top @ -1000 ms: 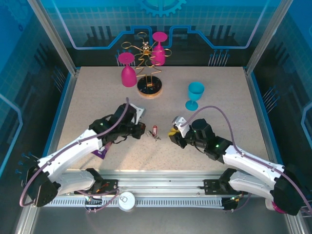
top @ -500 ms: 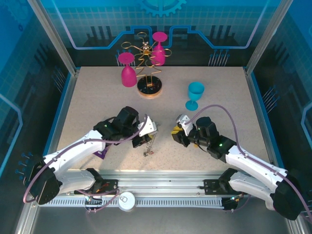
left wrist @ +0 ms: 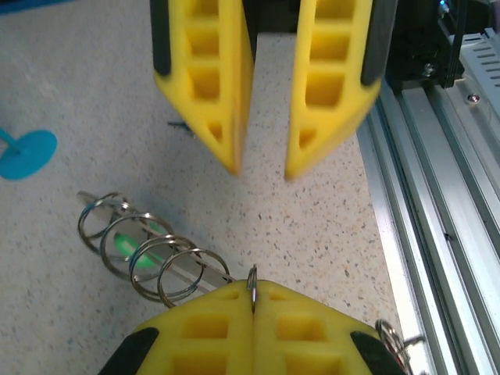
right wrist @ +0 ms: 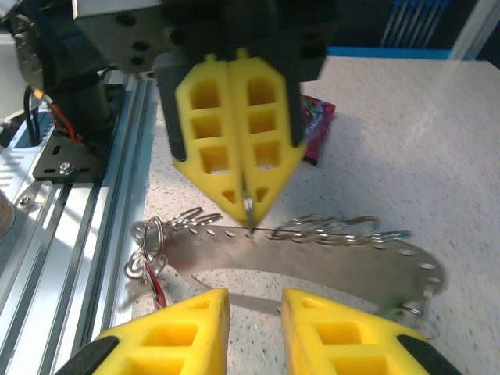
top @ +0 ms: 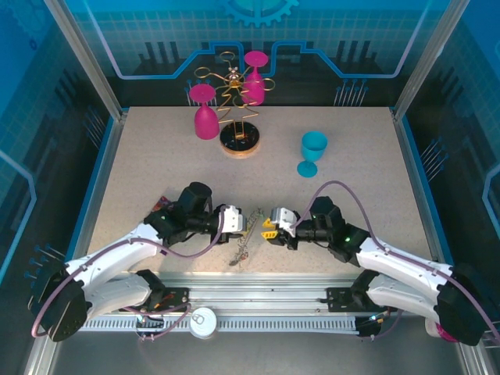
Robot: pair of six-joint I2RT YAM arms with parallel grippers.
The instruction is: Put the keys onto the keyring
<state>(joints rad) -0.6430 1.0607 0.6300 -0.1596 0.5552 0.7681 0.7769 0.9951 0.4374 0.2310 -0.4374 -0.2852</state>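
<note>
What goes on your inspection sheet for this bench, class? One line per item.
Surface: speckled beige tabletop, no spills seen.
Job's things: keyring between the arms; red key at its end.
Clutter: purple packet, blue cup, pink goblets, gold rack.
End effectors: left end effector shut on a keyring loop; right end effector open, facing it.
Cables: purple cables looping over both arms.
Surroundings: blue enclosure walls, aluminium rail.

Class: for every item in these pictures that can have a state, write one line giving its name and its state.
left gripper, shut on the keyring
right gripper, open, nothing between its fingers
keyring, pinched at its edge by the left gripper
red key, dangling under the small rings at the keyring's end
blue cup, upright
pink cups, upside down on the wire rack
snack packet, lying flat
</note>
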